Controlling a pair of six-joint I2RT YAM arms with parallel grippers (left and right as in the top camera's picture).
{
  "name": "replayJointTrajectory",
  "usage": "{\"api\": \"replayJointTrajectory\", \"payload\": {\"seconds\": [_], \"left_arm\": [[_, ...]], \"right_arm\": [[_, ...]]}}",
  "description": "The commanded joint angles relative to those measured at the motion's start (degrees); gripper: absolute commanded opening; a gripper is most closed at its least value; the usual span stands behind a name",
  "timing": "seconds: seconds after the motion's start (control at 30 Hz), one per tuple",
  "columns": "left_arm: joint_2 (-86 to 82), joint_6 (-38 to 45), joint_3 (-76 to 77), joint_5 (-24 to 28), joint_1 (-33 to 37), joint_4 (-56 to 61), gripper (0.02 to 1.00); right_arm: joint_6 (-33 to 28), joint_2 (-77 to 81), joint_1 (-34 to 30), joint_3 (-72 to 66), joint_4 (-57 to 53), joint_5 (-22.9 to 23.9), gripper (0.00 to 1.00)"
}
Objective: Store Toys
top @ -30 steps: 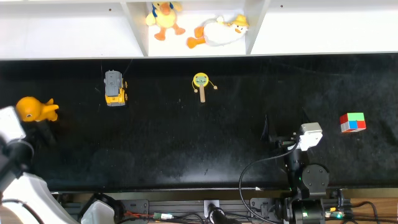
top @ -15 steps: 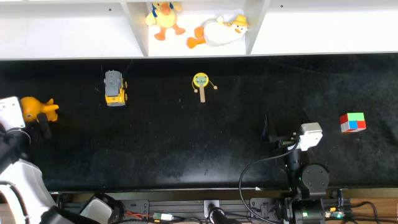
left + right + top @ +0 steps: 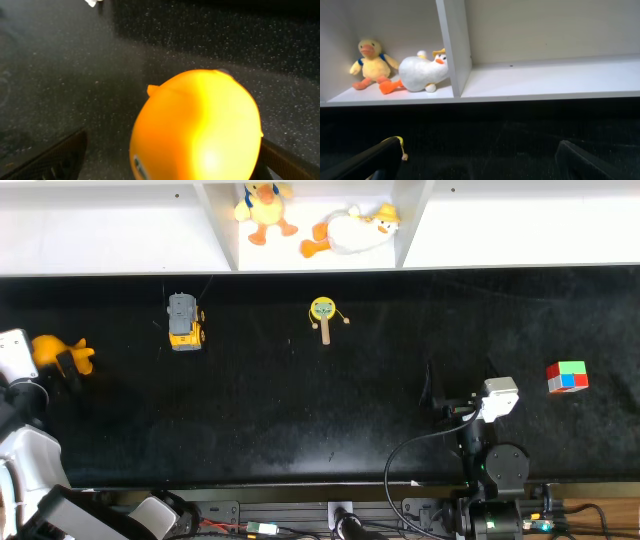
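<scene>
The left arm (image 3: 25, 450) reaches out to the orange toy at the left edge, its white wrist (image 3: 14, 352) raised behind the jaws. The left gripper (image 3: 66, 370) points low and forward, some way above the surface, with the jaws spread wide. Its two dark fingers (image 3: 57, 157) sit far apart, one on each side of the gap. The right arm (image 3: 490, 465) stands upright over its base, the white wrist (image 3: 497, 398) directly behind the jaws. The right gripper (image 3: 455, 385) is held level, facing straight ahead. Its jaws are parted too, and its dark fingers (image 3: 372, 160) leave a broad gap between them with nothing in it.
</scene>
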Motion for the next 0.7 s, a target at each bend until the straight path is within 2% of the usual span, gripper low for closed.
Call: {"api": "replayJointTrajectory", "payload": {"seconds": [0.03,0.1,0.13,0.17,0.23,0.27,0.4,0.6,0.7], "left_arm": [[0.52,-1.75,-0.04,3.04,-0.04,0.57,0.998],[0.52,-1.73,-0.04,3.54,-0.04,0.79,0.996],[0.55,-1.73,-0.04,3.67,-0.04,0.92,0.954],[0.57,-1.68,-0.04,3.82,-0.04,1.03,0.882],[0.7,-1.68,-0.04,4.13,-0.04,1.4,0.625],[0.72,-1.46,-0.04,4.52,-0.04,1.44,0.538],[0.72,-1.51,-0.04,5.64,-0.04,1.51,0.343],[-0.72,-2.4,-0.04,11.63,-0.09,0.35,0.255],[-3.91,-5.53,-0.04,11.74,-0.15,-0.55,0.222]], "right_arm": [[0.22,-0.44,0.31,-0.79,0.26,-0.24,0.996],[0.22,-0.44,0.31,-0.76,0.26,-0.24,0.996],[0.22,-0.44,0.31,-0.79,0.24,-0.24,0.996],[0.22,-0.44,0.31,-0.79,0.26,-0.24,0.996],[0.22,-0.44,0.31,-0.79,0.26,-0.24,0.996],[0.22,-0.44,0.31,-0.79,0.26,-0.24,0.996],[0.22,-0.44,0.31,-0.79,0.26,-0.24,0.996],[0.22,-0.44,0.31,-0.79,0.26,-0.24,0.996],[0.22,-0.44,0.31,-0.79,0.26,-0.24,0.996]]}}
